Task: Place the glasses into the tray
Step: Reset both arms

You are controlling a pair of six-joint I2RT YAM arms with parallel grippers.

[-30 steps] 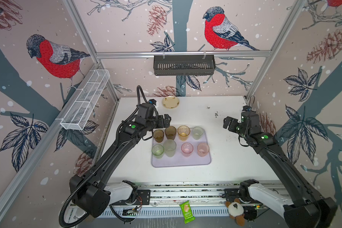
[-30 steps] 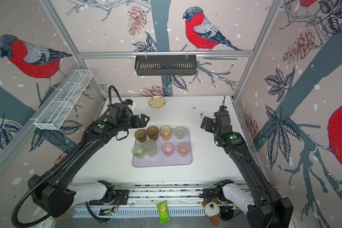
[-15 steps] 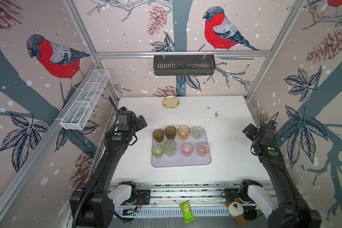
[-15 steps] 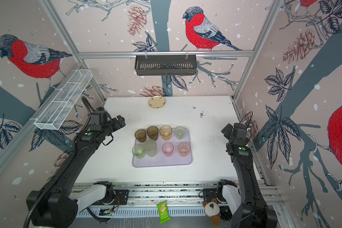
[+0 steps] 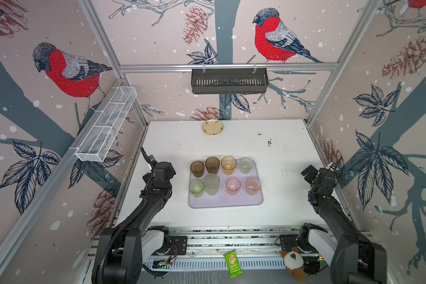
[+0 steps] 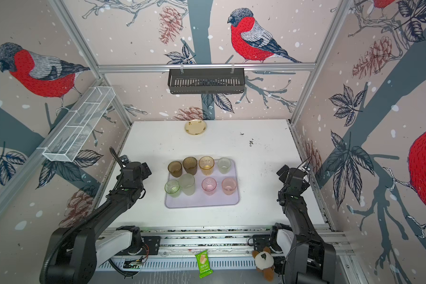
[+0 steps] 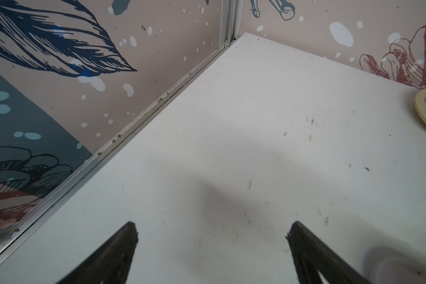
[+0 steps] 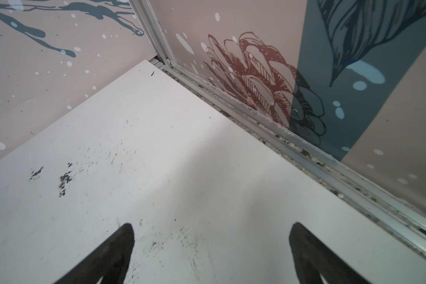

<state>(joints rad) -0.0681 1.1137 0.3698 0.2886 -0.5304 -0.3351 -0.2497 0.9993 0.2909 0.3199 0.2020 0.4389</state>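
The white bench (image 5: 280, 204) carried the large flat pale lavender rectangular tray (image 5: 225, 203) near its middle. All eight small translucent tinted glasses (image 5: 233, 186) were found upright inside the tray, in two rows of four. None was seen on the bare bench, so the task was judged complete or nearly so.

The taller frosted green glass (image 5: 211, 184) stood in the near row, just beside its neighbours. The glasses were judged light, rigid and smooth-walled, hence slippery and liable to tip or crack under excess force. Whether they were glass or plastic could not be told. Because the glasses were closely spaced, a hold over the rim was judged best, with one jaw inside and one outside.

The left arm (image 5: 155, 196) was posed at the bench's left edge and the right arm (image 5: 325, 199) at its right edge, both well apart from the tray. Each wrist was pitched down toward a far corner. In the wrist views, both pairs of jaws were spread wide, with only bare bench between them.
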